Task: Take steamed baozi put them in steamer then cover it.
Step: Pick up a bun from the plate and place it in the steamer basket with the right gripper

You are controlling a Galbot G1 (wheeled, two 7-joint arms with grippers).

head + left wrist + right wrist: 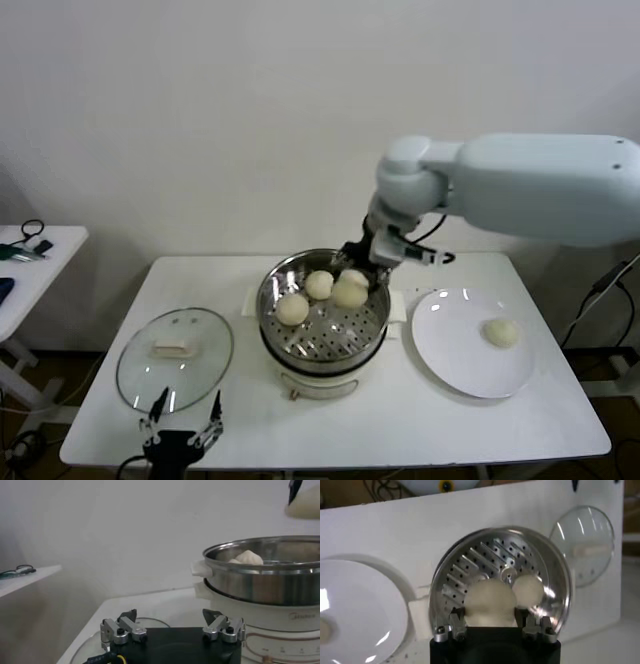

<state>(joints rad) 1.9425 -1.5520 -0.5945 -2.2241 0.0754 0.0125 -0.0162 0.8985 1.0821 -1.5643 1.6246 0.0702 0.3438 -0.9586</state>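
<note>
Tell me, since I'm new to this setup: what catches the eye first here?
The big white right arm reaching over the shiny round steel steamer at the table's centre, its hand gripping a cream-white bun above the perforated insert. Three buns sit inside, one more waits on the flat white plate, and the clear glass lid lies to the left.

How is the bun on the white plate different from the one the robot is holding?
The bun on the plate lies alone and untouched; the held bun sits between the right gripper's fingers over the steamer, beside other buns. The plate bun still waits its turn. Both are round, smooth and cream-white.
</note>
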